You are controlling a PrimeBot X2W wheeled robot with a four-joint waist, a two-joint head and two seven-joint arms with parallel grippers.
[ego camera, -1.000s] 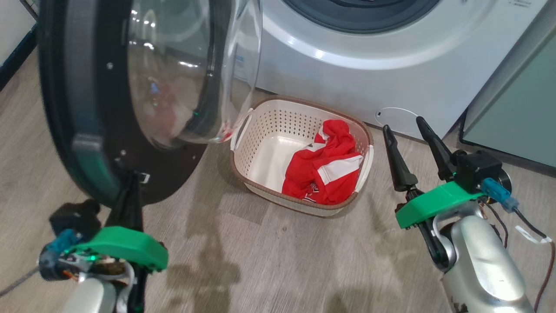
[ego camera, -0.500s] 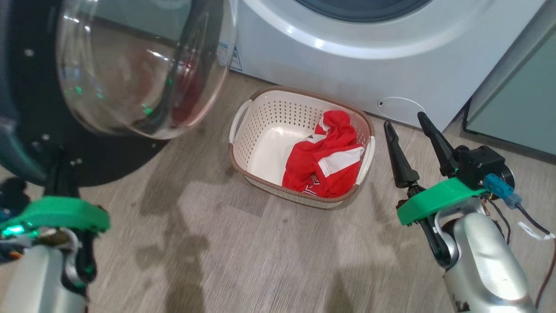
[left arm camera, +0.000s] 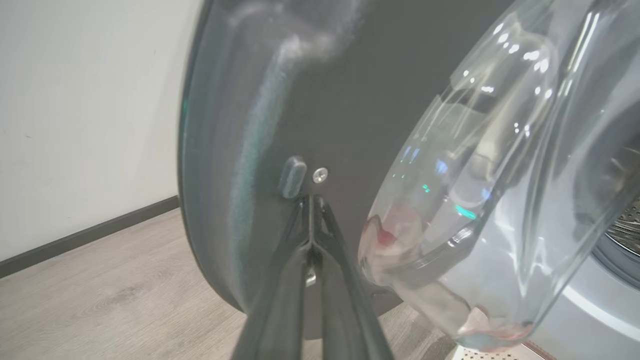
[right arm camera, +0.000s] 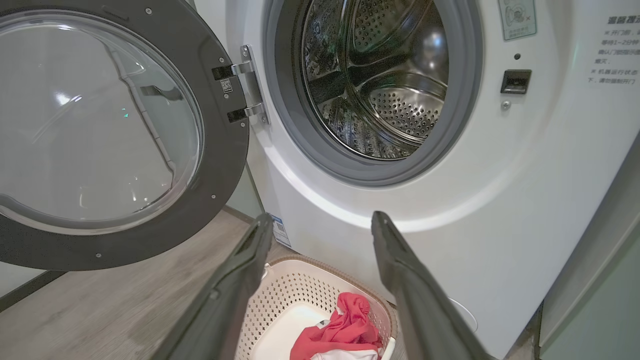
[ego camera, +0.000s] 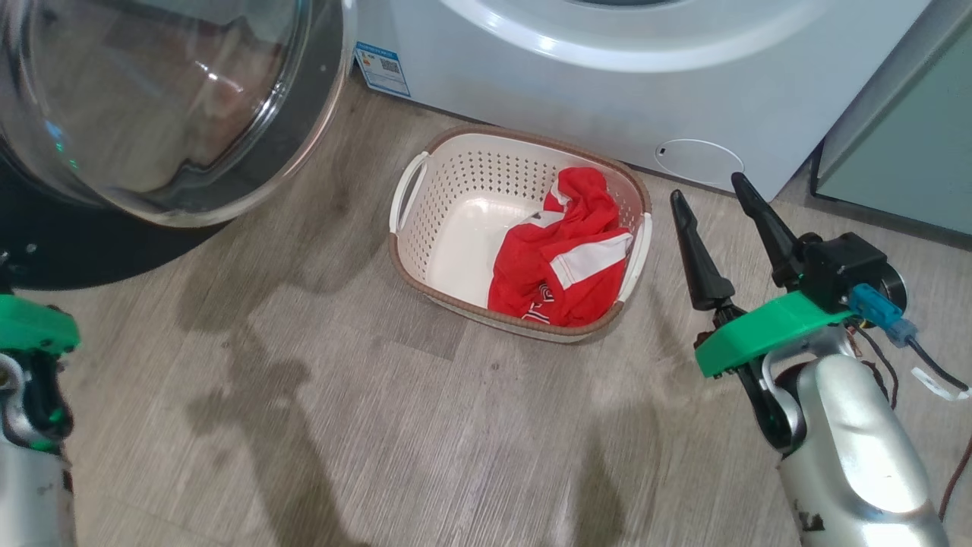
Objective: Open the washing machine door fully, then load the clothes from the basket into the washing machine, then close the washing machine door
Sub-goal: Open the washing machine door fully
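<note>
The washing machine (ego camera: 531,91) stands with its steel drum (right arm camera: 380,85) exposed. Its door (ego camera: 76,251), a black ring around a clear glass bowl, is swung wide to the left. My left gripper (left arm camera: 311,200) is shut, with its tips pressed against the door's (left arm camera: 310,100) inner black ring beside a small grey peg. The basket (ego camera: 425,277) sits on the floor before the machine, with the red clothes (ego camera: 562,262) bunched in its right half. My right gripper (ego camera: 706,190) hangs open just right of the basket, holding nothing. In the right wrist view that gripper (right arm camera: 321,220) points at the machine's front above the basket (right arm camera: 280,300).
A pale green cabinet (ego camera: 904,152) stands right of the machine. A small round flap (ego camera: 699,163) and a blue-and-white sticker (ego camera: 382,70) sit low on the washer's front. Beyond the door are a wall and dark baseboard (left arm camera: 90,232). Wood floor stretches in front.
The door has swung much further open to the left, with my left arm going along to the picture's left edge. The head camera has shifted too. My right gripper stays open.
</note>
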